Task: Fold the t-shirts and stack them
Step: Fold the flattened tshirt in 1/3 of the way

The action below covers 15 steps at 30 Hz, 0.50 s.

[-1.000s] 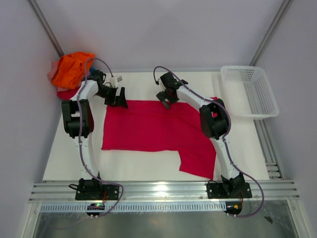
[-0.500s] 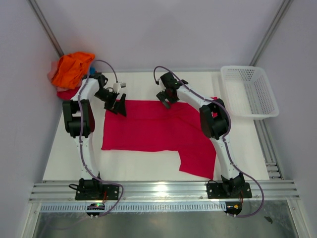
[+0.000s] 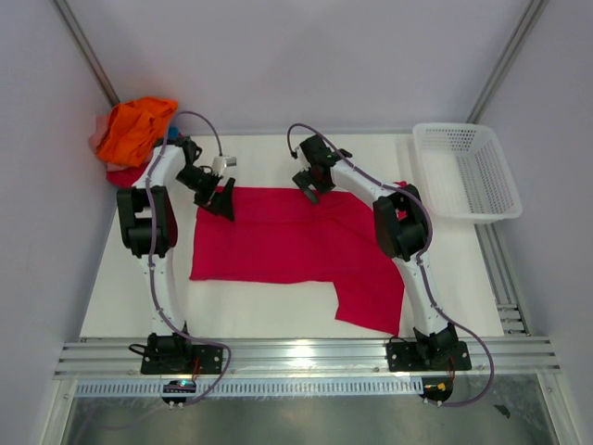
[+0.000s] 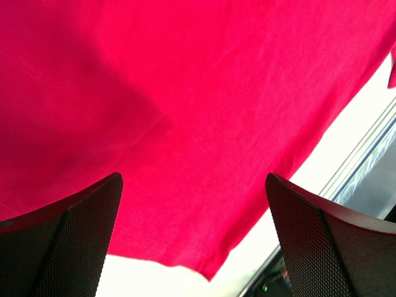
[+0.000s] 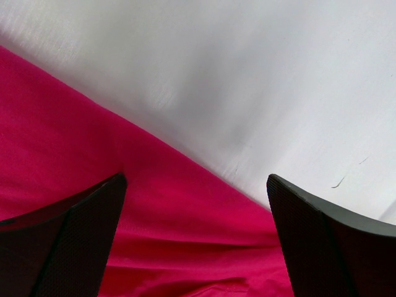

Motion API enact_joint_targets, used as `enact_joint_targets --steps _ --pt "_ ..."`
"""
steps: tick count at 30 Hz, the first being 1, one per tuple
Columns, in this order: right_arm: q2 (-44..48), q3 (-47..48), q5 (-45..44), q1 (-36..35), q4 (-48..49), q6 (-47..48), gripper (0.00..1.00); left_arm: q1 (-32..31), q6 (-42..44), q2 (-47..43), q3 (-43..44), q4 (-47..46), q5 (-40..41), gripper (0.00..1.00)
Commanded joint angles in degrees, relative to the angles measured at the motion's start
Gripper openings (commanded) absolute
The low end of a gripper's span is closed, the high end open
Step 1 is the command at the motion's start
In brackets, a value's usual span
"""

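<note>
The crimson t-shirt lay flat in the middle of the white table, with one part reaching closer to the arms at the near right. The left gripper was over its far left corner and the right gripper over its far edge. Both had their jaws wide apart and held nothing. They were likely there to grab that edge and fold it toward the arms. Bare table showed beyond the far edge and along the near side. The pile of other t-shirts sat in the far left corner, and the white basket stood well apart on the right.
</note>
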<state>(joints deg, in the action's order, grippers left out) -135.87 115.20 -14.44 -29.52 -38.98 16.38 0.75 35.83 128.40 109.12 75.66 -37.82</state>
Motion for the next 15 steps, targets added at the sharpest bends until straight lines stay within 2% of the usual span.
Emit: enact_joint_targets --steps 1,6,10,15 --pt "1.05 0.12 -1.91 0.16 -2.41 0.58 1.0 -0.14 -7.78 -1.66 1.53 -6.47 -4.27 0.99" --pt "4.65 -1.72 -5.5 0.16 -0.75 0.67 0.99 -0.14 -15.09 1.76 4.16 -13.07 -7.61 0.99" --pt "10.26 -5.5 -9.72 0.08 2.06 0.93 0.99 -1.9 -16.5 3.87 4.43 -15.01 -8.23 0.99" --pt "12.82 -8.32 -16.23 0.6 3.12 1.55 0.99 -1.9 -17.64 5.37 4.08 -16.77 -7.88 0.99"
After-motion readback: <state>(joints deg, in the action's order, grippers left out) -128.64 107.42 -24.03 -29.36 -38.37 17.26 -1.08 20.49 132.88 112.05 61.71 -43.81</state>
